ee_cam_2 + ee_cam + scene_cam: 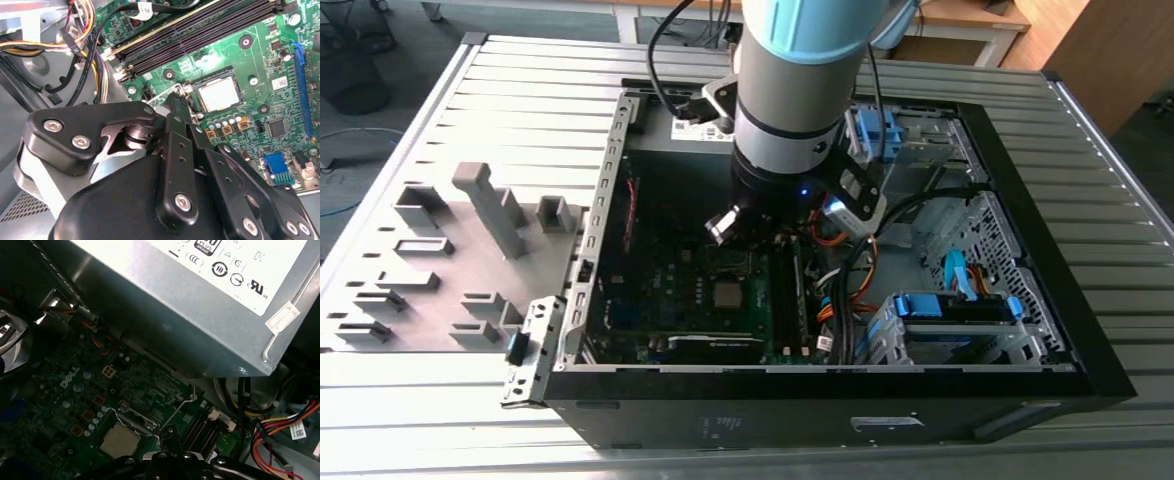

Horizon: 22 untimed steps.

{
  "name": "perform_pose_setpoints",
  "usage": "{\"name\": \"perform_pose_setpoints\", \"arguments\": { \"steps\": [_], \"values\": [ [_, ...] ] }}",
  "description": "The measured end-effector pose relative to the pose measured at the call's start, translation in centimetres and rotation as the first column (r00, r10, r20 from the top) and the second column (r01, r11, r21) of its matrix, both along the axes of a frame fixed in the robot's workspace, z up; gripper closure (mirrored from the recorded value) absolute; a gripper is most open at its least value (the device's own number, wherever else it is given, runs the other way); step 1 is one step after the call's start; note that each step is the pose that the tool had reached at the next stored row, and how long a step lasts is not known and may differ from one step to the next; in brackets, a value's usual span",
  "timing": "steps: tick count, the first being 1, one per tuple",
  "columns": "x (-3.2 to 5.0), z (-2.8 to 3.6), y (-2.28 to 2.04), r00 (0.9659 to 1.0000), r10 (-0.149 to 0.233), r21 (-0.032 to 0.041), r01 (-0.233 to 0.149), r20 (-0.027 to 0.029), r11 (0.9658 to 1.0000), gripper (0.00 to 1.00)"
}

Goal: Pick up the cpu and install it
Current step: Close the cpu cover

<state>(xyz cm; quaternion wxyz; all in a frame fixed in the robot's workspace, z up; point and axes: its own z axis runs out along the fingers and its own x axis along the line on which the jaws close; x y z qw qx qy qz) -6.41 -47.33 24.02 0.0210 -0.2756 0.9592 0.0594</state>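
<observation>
The cpu (218, 93) is sitting in its socket mid-motherboard (260, 75) inside the open case (854, 400). The gripper (174, 102) is hovering just beside it, fingers pinched together on nothing. Thing that's bugging me: the latch lever (162, 93) looks loose, so snagging it could be knocking the chip crooked.

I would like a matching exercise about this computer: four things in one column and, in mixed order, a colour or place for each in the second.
1 cpu
2 power supply box
3 memory slots
4 tray

A black, long, parallel
B grey, outside the case
C silvery square, lying on the green board
D large metal housing with a white sticker

Pairs: 1-C, 2-D, 3-A, 4-B
</observation>
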Motion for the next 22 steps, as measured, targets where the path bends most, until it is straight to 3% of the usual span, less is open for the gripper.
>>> {"name": "perform_pose_setpoints", "arguments": {
  "steps": [13, 22],
  "values": [
    [0.04, -0.03, -0.71, 1.0000, 0.004, -0.0009, -0.004, 0.0000, 1.0000, 0.89],
    [0.25, -0.07, -0.79, 1.0000, 0.006, -0.0010, -0.006, 0.0000, 1.0000, 0.89]
  ]
}}
